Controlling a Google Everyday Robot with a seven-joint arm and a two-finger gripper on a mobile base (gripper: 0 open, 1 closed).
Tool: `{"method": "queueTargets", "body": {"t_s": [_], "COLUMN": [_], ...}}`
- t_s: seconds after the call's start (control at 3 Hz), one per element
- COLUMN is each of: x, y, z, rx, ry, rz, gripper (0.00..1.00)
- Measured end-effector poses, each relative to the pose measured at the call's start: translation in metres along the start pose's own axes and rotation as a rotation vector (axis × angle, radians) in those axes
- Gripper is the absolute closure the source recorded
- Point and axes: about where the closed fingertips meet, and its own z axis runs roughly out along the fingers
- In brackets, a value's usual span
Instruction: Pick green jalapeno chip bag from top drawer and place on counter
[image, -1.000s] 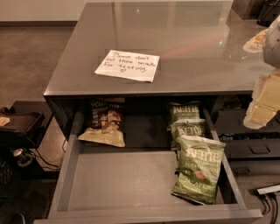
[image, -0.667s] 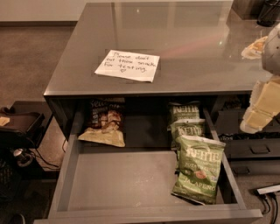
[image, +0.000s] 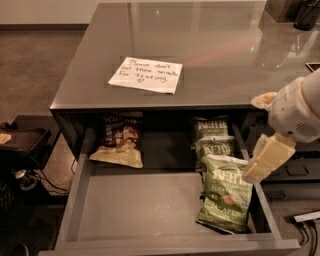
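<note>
Grey counter (image: 215, 40) bearing handwritten note (image: 146, 75); in open top drawer (image: 135, 210), green jalapeno chip bag (image: 226, 200) lying front right; gripper (image: 264, 161) hanging just beside it (open); approach step; next: centring over bag, lowering.

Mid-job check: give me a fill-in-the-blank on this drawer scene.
The top drawer holds ___ green jalapeno chip bags.
The brown snack bag lies at the drawer's ___ side.
The note lies on the ___.
The gripper hangs by the drawer's ___ wall.
Missing: three; left; counter; right.
</note>
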Motion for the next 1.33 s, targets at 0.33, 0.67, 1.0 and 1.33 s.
{"method": "queueTargets", "body": {"t_s": [0.33, 0.67, 1.0, 1.33], "x": [0.004, 0.011, 0.03, 0.03], "y": [0.01, 0.02, 0.035, 0.035], "z": [0.049, 0.099, 0.154, 0.154], "rx": [-0.001, -0.003, -0.053, -0.052], "ry": [-0.051, -0.069, -0.036, -0.036], "rz": [0.009, 0.0, 0.004, 0.003], "gripper": [0.0, 0.0, 0.0, 0.0]}}
